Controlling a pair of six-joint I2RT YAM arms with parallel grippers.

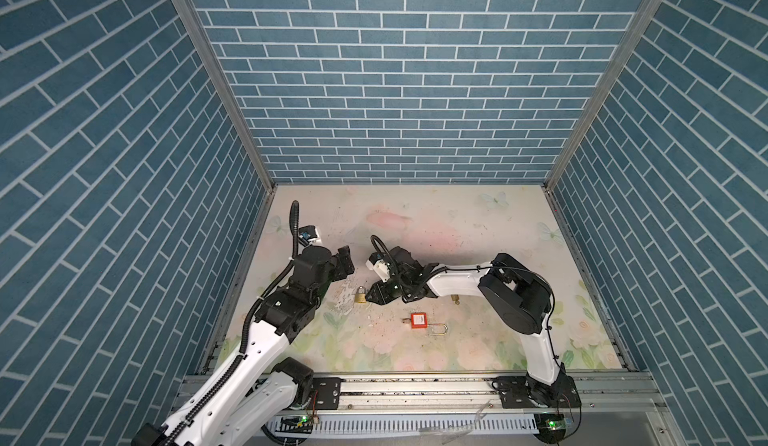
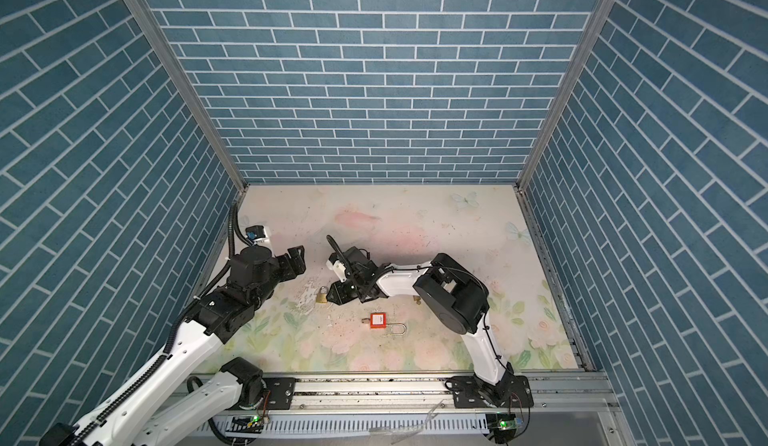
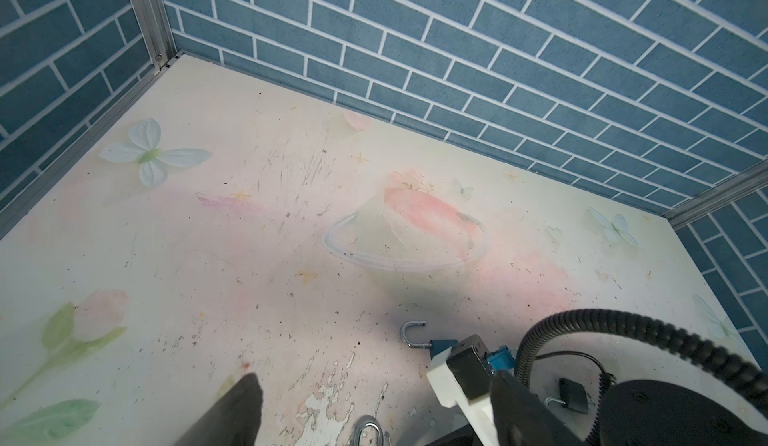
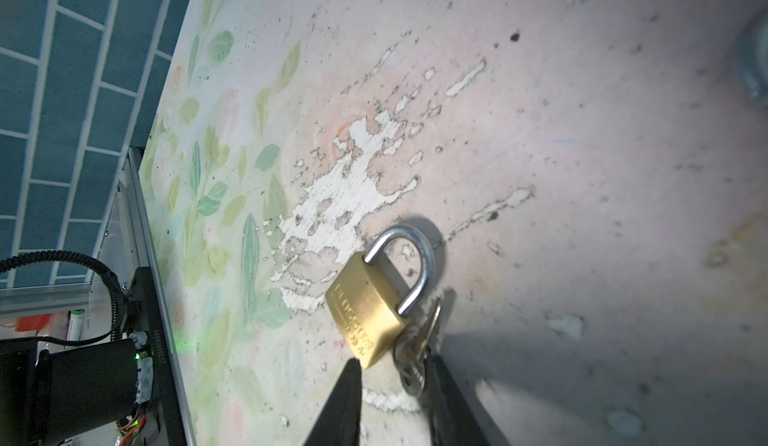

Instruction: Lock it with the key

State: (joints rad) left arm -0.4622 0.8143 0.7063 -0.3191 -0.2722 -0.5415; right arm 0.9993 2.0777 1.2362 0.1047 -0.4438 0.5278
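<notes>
Brass padlock (image 4: 365,319) flat on desk (image 4: 582,132), left of centre. Key (image 4: 424,340) at its base, seemingly inserted. Right hand (image 4: 395,365) part-open astride key, grip unclear. Left hand (image 1: 344,262) wide open, empty, nearby. Likely remaining: turn key, confirm shackle latched.

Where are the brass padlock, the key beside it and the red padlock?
brass padlock (image 4: 365,311): right wrist view, on the brass body.
key (image 4: 412,371): right wrist view, on its head.
red padlock (image 1: 419,320): in a top view, on the red body.
</notes>
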